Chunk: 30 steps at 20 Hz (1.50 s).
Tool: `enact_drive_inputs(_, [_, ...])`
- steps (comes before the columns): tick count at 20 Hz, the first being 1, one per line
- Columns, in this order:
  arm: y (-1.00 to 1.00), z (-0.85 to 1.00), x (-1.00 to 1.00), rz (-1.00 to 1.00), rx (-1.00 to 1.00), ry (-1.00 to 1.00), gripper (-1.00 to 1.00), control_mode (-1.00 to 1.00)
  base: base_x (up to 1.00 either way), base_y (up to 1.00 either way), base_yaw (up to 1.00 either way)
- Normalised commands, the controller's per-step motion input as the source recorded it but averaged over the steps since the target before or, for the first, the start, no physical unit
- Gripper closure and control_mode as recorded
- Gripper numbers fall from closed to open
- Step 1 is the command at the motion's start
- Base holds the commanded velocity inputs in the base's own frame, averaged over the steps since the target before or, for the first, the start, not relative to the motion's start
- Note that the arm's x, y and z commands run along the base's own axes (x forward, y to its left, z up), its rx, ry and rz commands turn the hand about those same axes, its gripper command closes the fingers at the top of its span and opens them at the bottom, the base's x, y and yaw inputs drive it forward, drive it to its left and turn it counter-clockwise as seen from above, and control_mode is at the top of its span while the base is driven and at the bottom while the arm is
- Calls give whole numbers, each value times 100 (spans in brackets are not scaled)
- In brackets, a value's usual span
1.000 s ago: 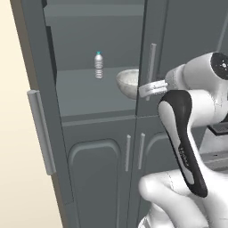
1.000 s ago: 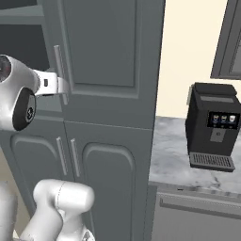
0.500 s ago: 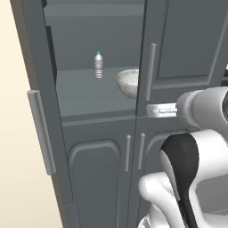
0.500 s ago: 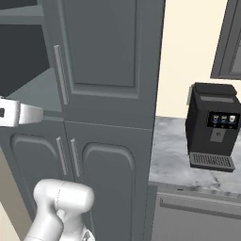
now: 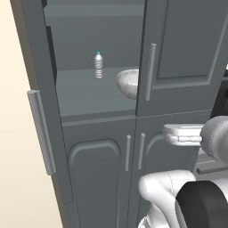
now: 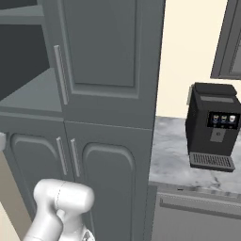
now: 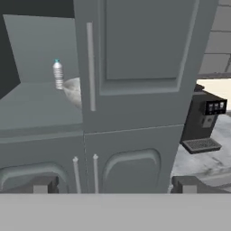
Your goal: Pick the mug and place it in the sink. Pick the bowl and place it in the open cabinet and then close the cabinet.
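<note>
The speckled grey-white bowl (image 5: 128,83) rests on the shelf of the tall dark grey cabinet (image 5: 182,49), its right half hidden behind the shut right door. The bowl's edge (image 7: 74,91) peeks past that door's bar handle in the hand view. The cabinet's left upper door (image 5: 41,131) stands swung out, edge-on, at the left. My gripper (image 5: 170,134) hangs below shelf height in front of the lower doors, apart from the bowl. Its fingertips (image 7: 43,185) sit wide apart and the gripper (image 7: 115,186) is open with nothing in it. The mug and the sink are out of view.
A small water bottle (image 5: 98,65) stands on the same shelf, left of the bowl. To the cabinet's right, a black coffee machine (image 6: 214,127) sits on a marbled counter (image 6: 172,157). Arched lower doors (image 5: 100,173) with thin handles are shut.
My hand has dropped from bowl height at the right door's handle down to the lower doors and pulled back. The bowl stays on the shelf; the jaws remain open.
</note>
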Motion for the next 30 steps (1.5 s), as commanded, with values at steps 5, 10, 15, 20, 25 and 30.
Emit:
enact_drive_inputs(5, [2,11,-100,-4,0,-3,-100,-100,0,0,0])
enact_drive_inputs(10, [27,-11,-81,5,0,-3,-100,-100,0,0,0])
enact_drive_inputs(15, [56,0,-25,0,0,-11,-100,-100,0,0,0])
enact_drive_inputs(20, [100,0,-2,0,-9,-20,-100,-100,0,0,0])
enact_drive_inputs(25, [100,-21,-1,-2,-10,-4,-100,-100,0,0,0])
enact_drive_inputs(30, [100,-6,20,-17,-1,-2,-100,-100,0,0,0])
